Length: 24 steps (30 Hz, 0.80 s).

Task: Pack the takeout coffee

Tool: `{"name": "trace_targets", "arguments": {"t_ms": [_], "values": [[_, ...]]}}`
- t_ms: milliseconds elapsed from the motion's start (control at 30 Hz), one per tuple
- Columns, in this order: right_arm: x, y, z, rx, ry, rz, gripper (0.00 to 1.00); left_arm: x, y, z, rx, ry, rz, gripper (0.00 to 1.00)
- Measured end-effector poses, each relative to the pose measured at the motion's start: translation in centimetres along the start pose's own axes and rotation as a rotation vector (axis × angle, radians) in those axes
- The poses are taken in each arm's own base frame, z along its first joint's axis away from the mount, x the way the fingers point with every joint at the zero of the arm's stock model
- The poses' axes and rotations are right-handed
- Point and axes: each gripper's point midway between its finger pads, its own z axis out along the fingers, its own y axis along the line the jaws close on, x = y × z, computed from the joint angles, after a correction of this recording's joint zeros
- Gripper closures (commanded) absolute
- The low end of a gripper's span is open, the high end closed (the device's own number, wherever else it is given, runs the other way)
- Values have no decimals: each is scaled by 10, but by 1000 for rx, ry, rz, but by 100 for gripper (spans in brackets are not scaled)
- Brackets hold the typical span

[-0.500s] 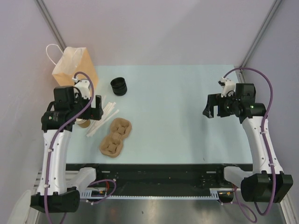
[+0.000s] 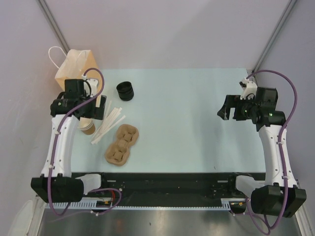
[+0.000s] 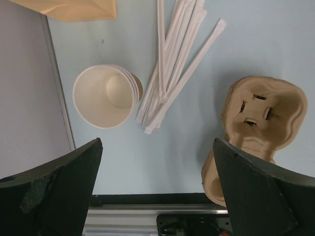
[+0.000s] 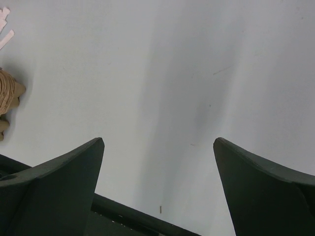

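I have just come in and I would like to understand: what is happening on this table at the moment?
Nothing is being held. The left gripper is open and hovers over the left side of the table, above a stack of lidless paper cups, with paper-wrapped straws and a pulp cup carrier beside them. The right gripper is open over bare table on the right. A paper bag and a stack of black lids are at the far left. No lidded coffee cup shows in any view.

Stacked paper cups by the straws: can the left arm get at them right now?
Probably yes: the left gripper hangs open just above the stacked paper cups, with nothing over them. The straws lie close beside them and might get nudged.
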Motion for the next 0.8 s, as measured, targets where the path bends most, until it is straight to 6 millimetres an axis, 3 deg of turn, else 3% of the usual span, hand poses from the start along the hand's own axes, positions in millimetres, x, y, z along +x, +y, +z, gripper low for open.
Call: {"name": "trace_targets", "arguments": {"t_ms": [133, 300, 600, 800], "values": [[1, 1, 3, -9, 9, 0, 1, 7, -1, 24, 18, 91, 29, 2], [4, 3, 5, -19, 25, -8, 0, 13, 2, 35, 13, 112, 62, 7], [7, 5, 6, -34, 38, -24, 0, 13, 16, 50, -6, 114, 80, 21], [11, 3, 9, -34, 59, -10, 0, 29, 22, 74, 20, 194, 69, 35]]}}
